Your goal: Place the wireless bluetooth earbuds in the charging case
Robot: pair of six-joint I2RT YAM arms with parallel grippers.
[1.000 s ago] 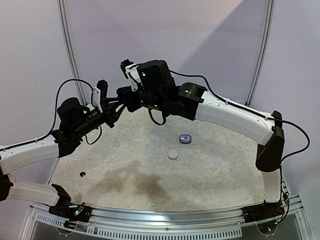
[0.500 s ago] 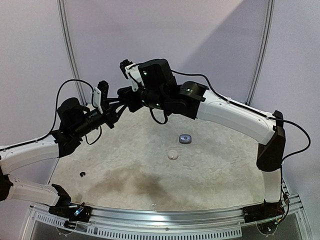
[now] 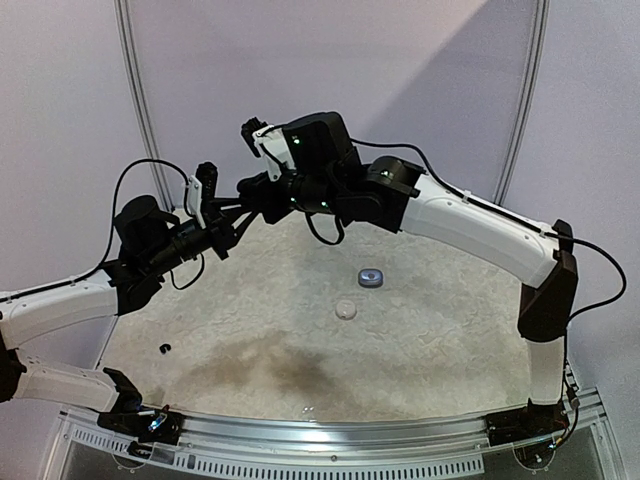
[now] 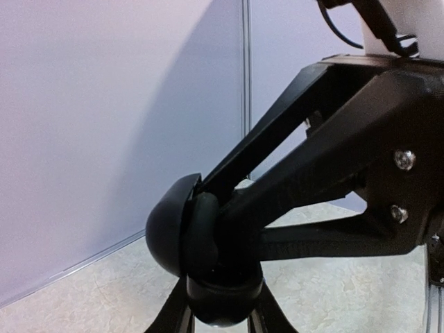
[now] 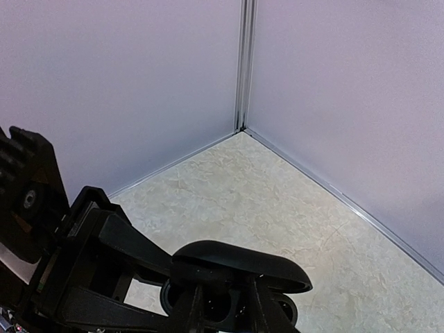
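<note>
Charging case [image 4: 170,229] aloft; on table [image 3: 440,345], small case [image 3: 371,277] behind-right of round piece [image 3: 346,309].

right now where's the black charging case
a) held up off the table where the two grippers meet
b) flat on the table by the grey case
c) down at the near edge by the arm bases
a, both wrist views show the black charging case, lid open, lifted clear of the table

Robotics lab, test booth: beyond the jaws you face plain lilac partition panels [image 3: 400,60] meeting at an aluminium post [image 5: 243,62]. Below the jaws lies a marbled table [image 3: 450,340]; at the near edge, a slotted metal rail [image 3: 330,435] holds the bolted arm bases [image 3: 140,420].
</note>
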